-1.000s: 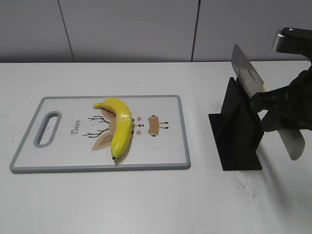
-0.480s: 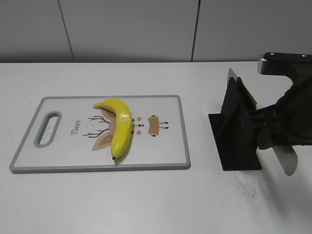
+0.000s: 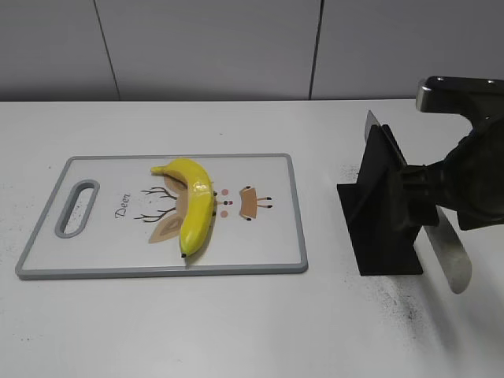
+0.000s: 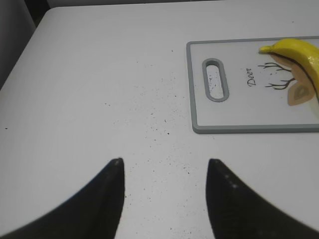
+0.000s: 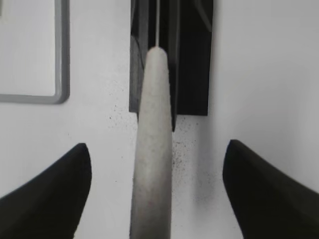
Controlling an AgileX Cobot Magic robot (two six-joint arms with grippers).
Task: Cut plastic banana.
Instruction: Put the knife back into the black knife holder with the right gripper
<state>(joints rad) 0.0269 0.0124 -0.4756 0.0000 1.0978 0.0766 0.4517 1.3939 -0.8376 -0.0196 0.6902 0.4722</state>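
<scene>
**Knife blade mostly out of sight behind black stand**

The knife [image 3: 447, 253] shows only its pale handle and a sliver of blade above the black stand [image 3: 383, 211]. The right end effector [image 5: 157, 159] is wide open in the wrist view, its tips in full view. The plastic banana [image 4: 299, 54] is cut off at the left wrist picture's right edge.

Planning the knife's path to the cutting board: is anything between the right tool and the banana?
Yes. The black knife stand sits between the right tool, which has let go of the knife, and the plastic banana on the cutting board. Beyond it, only bare table shows.
</scene>
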